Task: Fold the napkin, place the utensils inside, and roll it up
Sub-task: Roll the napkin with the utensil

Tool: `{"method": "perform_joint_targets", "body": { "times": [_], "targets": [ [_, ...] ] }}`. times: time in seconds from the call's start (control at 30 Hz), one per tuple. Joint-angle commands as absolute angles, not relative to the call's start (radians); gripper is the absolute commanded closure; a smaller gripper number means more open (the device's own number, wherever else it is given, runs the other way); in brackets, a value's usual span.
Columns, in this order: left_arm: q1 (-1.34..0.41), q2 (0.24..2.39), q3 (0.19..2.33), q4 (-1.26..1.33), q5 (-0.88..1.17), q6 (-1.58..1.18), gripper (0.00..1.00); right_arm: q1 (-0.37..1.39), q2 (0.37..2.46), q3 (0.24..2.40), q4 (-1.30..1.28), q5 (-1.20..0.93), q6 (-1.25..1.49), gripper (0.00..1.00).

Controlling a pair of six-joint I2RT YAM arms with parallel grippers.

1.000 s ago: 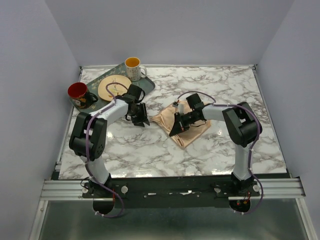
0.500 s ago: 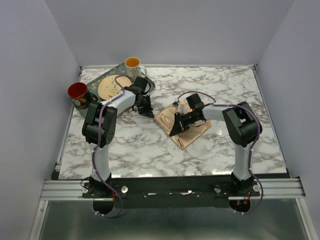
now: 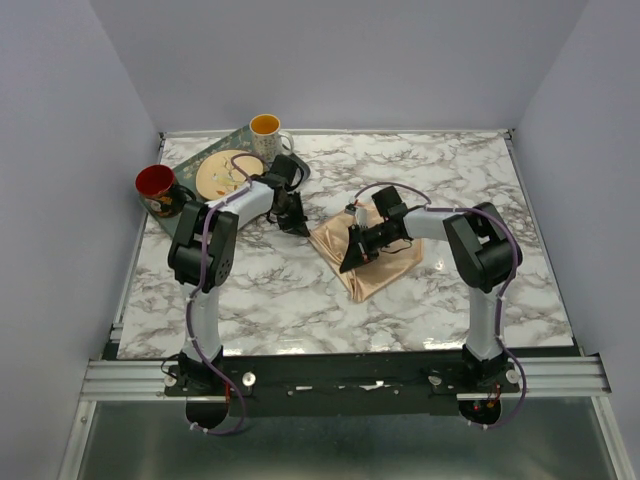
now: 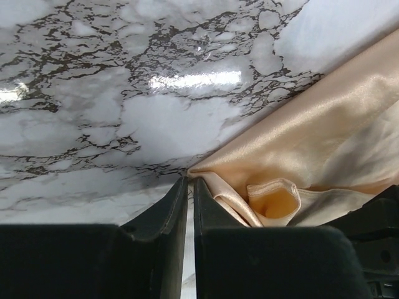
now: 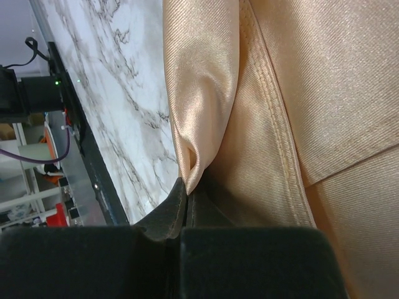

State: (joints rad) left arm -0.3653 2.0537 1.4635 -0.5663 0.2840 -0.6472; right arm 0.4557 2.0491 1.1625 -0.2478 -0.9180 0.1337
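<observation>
The peach-tan napkin [image 3: 385, 268] lies crumpled and partly folded at mid-table. My right gripper [image 3: 348, 266] sits at its left edge, shut on a raised fold; in the right wrist view [image 5: 186, 187] the cloth [image 5: 280, 93] is pinched at the tips. My left gripper [image 3: 298, 229] rests low on the marble just left of the napkin's far-left corner. In the left wrist view [image 4: 189, 180] its jaws stand almost together with only marble in the slit, the napkin [image 4: 312, 143] touching the right finger's outside. I cannot make out the utensils.
A dark green tray [image 3: 298, 172] at the far left holds a round cream plate [image 3: 220, 178] and a yellow-lined mug [image 3: 266, 136]. A red mug [image 3: 158, 186] stands by the table's left edge. The left arm reaches over the tray's near side.
My left gripper has moved away and to the right, ending beside the napkin's far-left corner. My right gripper keeps its hold and has not moved; the napkin's near tip reaches a little farther toward me.
</observation>
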Motion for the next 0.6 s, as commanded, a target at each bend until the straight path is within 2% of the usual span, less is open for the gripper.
{"method": "perform_joint_targets", "body": {
  "times": [0.0, 0.33, 0.43, 0.5, 0.57],
  "targets": [
    [-0.385, 1.958, 1.416, -0.56, 0.169, -0.629, 0.78, 0.457, 2.105, 1.167, -0.288, -0.848, 0.101, 0.99],
    [-0.439, 1.799, 1.338, -0.577, 0.175, -0.592, 0.63, 0.454, 2.105, 1.17, -0.288, -0.867, 0.107, 1.0],
    [-0.474, 1.789, 1.298, -0.575, 0.28, -0.656, 0.6, 0.456, 2.103, 1.17, -0.29, -0.891, 0.109, 0.99],
    [-0.502, 1.766, 1.232, -0.533, 0.301, -0.734, 0.52, 0.456, 2.099, 1.169, -0.288, -0.888, 0.11, 1.0],
    [-0.514, 1.74, 1.195, -0.508, 0.296, -0.794, 0.51, 0.454, 2.102, 1.17, -0.29, -0.887, 0.112, 1.0]
  ]
}}
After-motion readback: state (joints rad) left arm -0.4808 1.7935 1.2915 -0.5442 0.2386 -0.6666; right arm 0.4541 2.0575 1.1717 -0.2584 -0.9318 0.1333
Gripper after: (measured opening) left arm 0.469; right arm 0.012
